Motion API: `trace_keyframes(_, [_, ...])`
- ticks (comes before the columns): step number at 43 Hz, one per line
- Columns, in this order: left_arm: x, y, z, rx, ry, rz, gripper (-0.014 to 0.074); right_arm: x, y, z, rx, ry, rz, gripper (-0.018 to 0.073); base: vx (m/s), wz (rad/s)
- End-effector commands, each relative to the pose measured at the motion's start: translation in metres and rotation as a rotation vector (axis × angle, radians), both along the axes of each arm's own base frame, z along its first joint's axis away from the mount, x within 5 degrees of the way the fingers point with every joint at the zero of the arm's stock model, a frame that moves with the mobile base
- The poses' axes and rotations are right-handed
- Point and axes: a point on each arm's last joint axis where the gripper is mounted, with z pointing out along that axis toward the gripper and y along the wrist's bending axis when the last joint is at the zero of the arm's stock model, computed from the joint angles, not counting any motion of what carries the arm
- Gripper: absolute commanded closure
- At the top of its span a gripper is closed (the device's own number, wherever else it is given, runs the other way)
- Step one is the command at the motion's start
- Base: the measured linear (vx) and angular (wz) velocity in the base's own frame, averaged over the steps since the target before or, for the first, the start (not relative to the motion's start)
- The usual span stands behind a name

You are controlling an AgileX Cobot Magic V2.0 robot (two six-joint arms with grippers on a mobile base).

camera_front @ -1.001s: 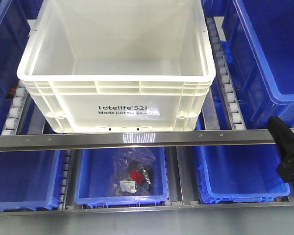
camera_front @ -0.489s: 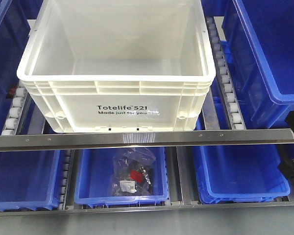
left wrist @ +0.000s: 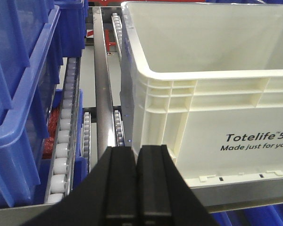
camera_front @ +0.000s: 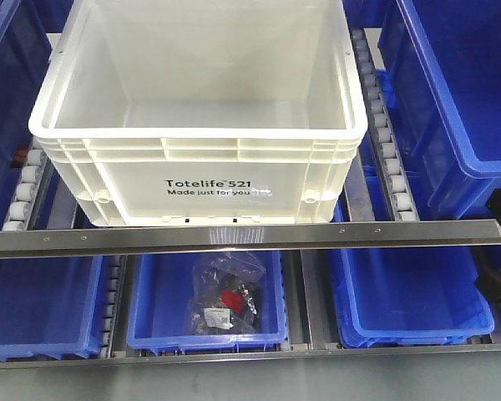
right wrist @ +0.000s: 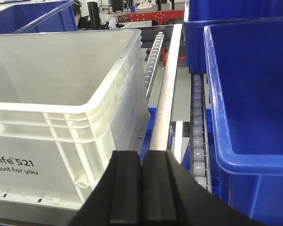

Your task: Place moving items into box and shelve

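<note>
1. Cream-white ribbed plastic, printed "Totelife 521", forms the large box point(camera_front: 199, 125), which is seated on the roller shelf point(camera_front: 390, 159) between blue plastic bins point(camera_front: 459, 92), its front wall against the steel rail point(camera_front: 234, 238).
2. No plush toys are seen inside the box; its visible floor is bare, so loading is judged not yet done.
3. The left gripper point(left wrist: 137, 155) is clenched on nothing, held just before the box's left front corner.
4. The right gripper point(right wrist: 141, 162) is likewise pressed shut and empty, aimed past the right corner, probably so that the box can be flanked.
5. A clear bag point(camera_front: 227, 292) lies in a lower blue bin.
</note>
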Motion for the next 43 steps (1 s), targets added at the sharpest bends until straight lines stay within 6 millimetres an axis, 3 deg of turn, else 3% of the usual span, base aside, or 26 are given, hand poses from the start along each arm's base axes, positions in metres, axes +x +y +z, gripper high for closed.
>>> trace_keyframes(1, [-0.005, 0.001, 0.017, 0.025, -0.128, 0.001, 0.0605, 0.003, -0.003, 0.011, 0.003, -0.041, -0.036, 0.0567, 0.0, 0.0])
trace_keyframes(6, [-0.019, 0.003, 0.009, 0.067, -0.165, -0.002, 0.0605, 0.003, -0.002, 0.01, 0.003, -0.038, -0.031, 0.0567, 0.0, 0.0])
trace_keyframes(14, [-0.034, 0.005, -0.023, 0.046, -0.231, 0.003, 0.0605, 0.003, -0.002, 0.01, 0.003, -0.038, -0.031, 0.0567, 0.0, 0.0])
trace_keyframes(15, [-0.033, 0.005, -0.029, 0.036, -0.23, 0.004, 0.0605, 0.003, -0.003, 0.011, 0.003, -0.041, -0.036, 0.0567, 0.0, 0.0])
trace_keyframes(16, [-0.026, 0.005, -0.056, -0.038, -0.192, 0.017, 0.0605, 0.003, -0.002, 0.01, 0.002, -0.032, -0.022, 0.0567, 0.0, 0.0])
trace_keyframes(43, [-0.026, 0.005, -0.057, -0.035, -0.172, 0.016, 0.0605, 0.003, -0.002, 0.01, 0.002, -0.033, -0.022, 0.0567, 0.0, 0.0])
